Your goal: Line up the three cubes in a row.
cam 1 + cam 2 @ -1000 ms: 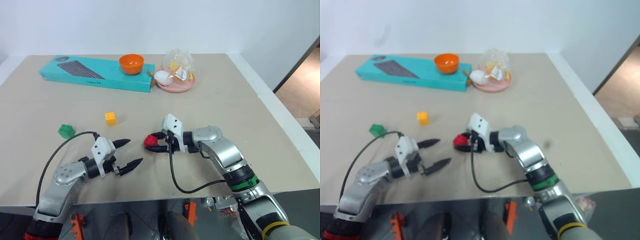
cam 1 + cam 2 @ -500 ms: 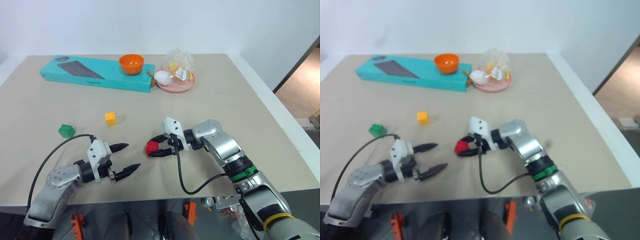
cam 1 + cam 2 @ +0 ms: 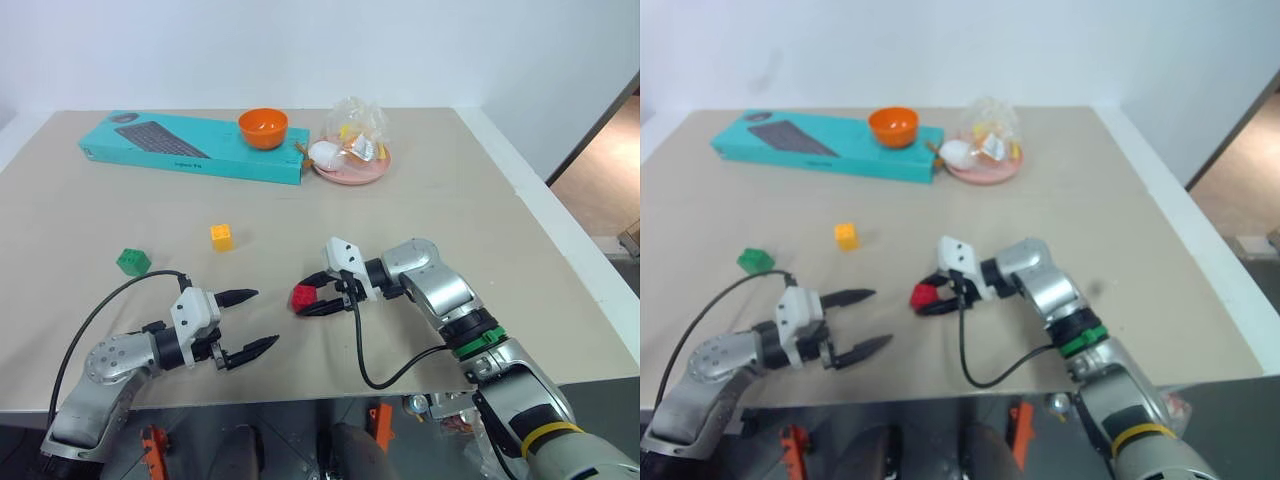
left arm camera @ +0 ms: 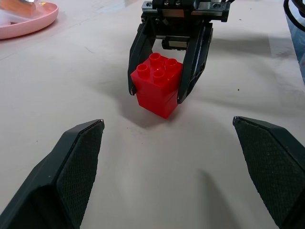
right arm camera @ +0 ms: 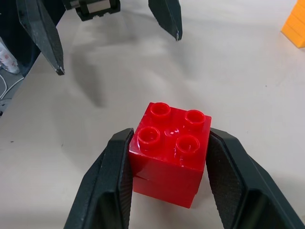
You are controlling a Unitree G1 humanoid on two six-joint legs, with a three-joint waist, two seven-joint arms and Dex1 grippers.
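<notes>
The red cube (image 3: 304, 295) sits near the table's middle front, a little tilted and low at the tabletop. My right gripper (image 3: 305, 299) is shut on it, one black finger (image 5: 114, 176) pressed against each side. The red cube (image 4: 156, 83) shows again in the left wrist view, straight ahead of the left gripper. My left gripper (image 3: 263, 318) stands open to the cube's left, a short gap away, with nothing between its fingers. The yellow cube (image 3: 221, 237) rests farther back on the left. Farther left, the green cube (image 3: 131, 262) lies alone.
A teal keyboard box (image 3: 190, 146) lies along the back left, with an orange bowl (image 3: 263, 127) on its right end. A pink plate (image 3: 352, 171) with bagged food stands beside it. The table's front edge (image 3: 330, 385) runs just in front of both grippers.
My right wrist has turned and its forearm has swung outward, with the red cube still gripped and shifted slightly toward the front. The left gripper stays open and has moved a little toward the front and left.
</notes>
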